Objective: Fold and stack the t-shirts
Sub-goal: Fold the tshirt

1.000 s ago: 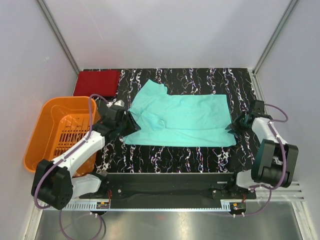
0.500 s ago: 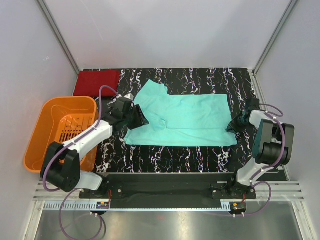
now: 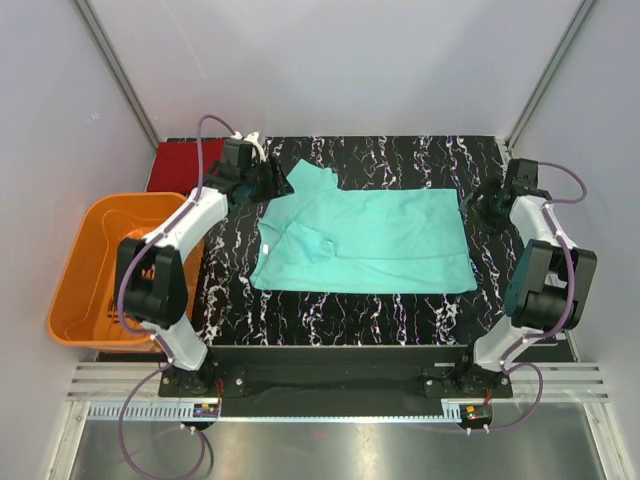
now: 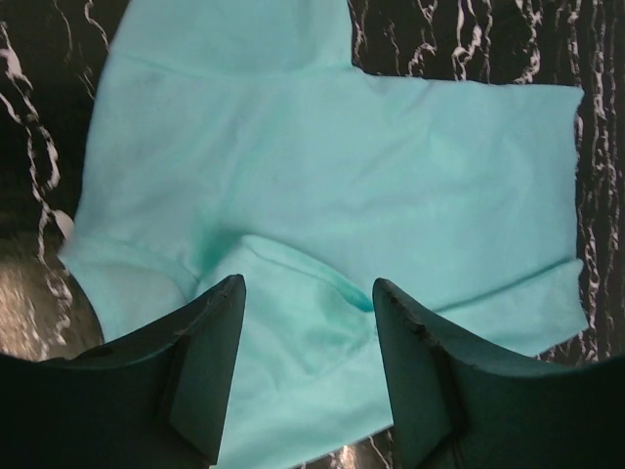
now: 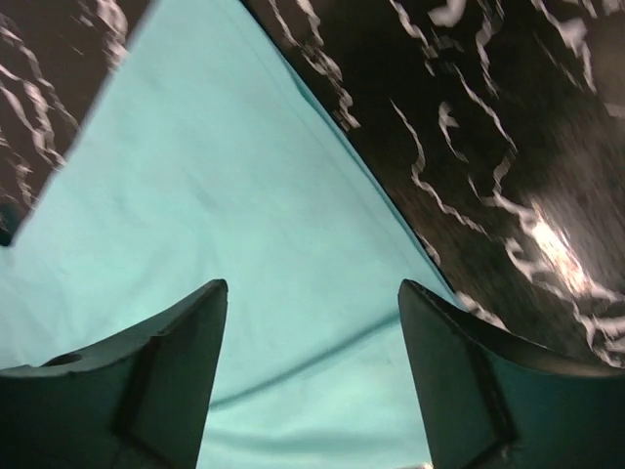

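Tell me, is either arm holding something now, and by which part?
Nothing is held. The left end effector and the right end effector are both open near the green shirt, with no cloth pinched between the fingers.

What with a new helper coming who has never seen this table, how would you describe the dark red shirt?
Start from the black marbled table and go to its far left corner, just behind the orange basket. There lies the dark red shirt, a compact rectangle. Unlike the teal shirt spread wide across the middle, it is dark and tucked into the corner.
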### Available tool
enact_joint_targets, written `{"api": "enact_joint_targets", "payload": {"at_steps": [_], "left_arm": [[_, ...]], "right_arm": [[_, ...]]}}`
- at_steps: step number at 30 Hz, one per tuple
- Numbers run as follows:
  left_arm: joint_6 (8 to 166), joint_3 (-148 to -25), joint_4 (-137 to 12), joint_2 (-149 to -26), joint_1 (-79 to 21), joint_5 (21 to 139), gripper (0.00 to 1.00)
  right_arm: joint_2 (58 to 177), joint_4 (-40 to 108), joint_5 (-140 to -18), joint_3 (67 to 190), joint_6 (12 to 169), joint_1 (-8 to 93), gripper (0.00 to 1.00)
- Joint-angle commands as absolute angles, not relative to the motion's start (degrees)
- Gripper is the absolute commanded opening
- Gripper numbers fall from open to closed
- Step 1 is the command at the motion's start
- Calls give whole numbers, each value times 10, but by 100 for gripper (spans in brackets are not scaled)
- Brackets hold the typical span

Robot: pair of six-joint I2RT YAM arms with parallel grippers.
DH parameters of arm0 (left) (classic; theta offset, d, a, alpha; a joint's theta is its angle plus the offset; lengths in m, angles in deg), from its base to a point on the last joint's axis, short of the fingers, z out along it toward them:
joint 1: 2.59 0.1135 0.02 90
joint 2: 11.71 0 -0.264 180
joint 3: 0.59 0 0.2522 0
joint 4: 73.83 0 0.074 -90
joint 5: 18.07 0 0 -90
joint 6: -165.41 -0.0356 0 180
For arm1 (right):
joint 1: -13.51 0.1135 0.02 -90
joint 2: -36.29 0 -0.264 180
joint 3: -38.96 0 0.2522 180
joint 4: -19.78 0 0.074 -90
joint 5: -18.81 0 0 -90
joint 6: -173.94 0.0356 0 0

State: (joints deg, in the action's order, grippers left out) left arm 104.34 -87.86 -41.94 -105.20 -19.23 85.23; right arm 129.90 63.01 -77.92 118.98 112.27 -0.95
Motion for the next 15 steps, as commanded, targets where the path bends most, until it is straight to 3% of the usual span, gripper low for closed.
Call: {"api": "enact_joint_targets", "payload": {"at_steps": [1,5,8,11,12,15], "left_arm": [[966,-967,-420,-1143,-172,897,58],[905,-1075,-363,-1250,-148,908,45],[878,-1119,-346,-1293,-137,903,45],[842,-1158,-341,-1328,-131,915,44],[835,-1168,-328,-1337,-130,915,42],[818,-1189,-318,-1358,-126,903,42]], "right_arm": [[1357,611,-819,1264,1102,-8,80],[1439,610,-831,1336,1079,-8,82],[1487,621,-850,1392,1047,-8,80],[1537,642,-866,1453,1016,-8,66],[1548,653,-868,1480,1011,-8,48],[1569,652,-864,1499,993,-8,47]]}}
